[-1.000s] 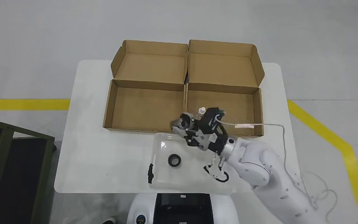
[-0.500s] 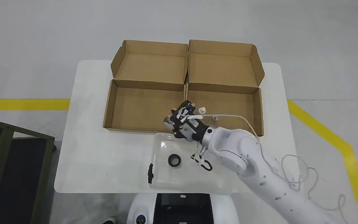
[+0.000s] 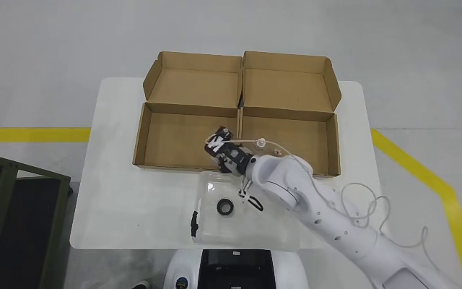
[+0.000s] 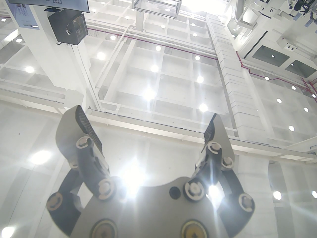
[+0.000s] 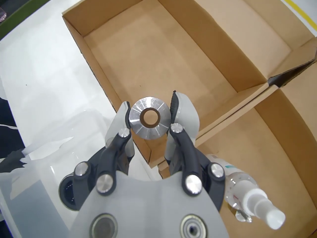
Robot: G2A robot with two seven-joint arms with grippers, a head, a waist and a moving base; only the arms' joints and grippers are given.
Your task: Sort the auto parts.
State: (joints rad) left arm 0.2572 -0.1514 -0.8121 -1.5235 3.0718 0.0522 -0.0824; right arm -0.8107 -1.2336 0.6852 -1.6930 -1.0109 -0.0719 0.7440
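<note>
The right pincer (image 3: 216,141) was held above the near corner of the left cardboard box (image 3: 180,137), close to the wall where that box met the right cardboard box (image 3: 299,137). A silver metal ring (image 5: 148,132) with a round hole through its middle was clamped between its two fingers, one finger pressed against each side of the rim. In the right wrist view the ring was seen from its flat face, over the near wall of the left box. The inside of the left box was seen as bare cardboard. A clear spray bottle (image 5: 244,190) with a white nozzle was seen standing on the floor of the right box, just beside the pincer's body.

Both boxes were set side by side at the far part of the white desk (image 3: 115,180), with their lids folded back away from the robot. A clear plastic tray (image 3: 216,189) was placed on the desk in front of the boxes. A black ring-shaped part (image 3: 226,207) lay inside it, and another small black part (image 3: 193,222) was seen at the tray's left edge.

The left pincer (image 4: 146,117) was pointed up toward the ceiling, its fingers spread wide apart with nothing held between them.
</note>
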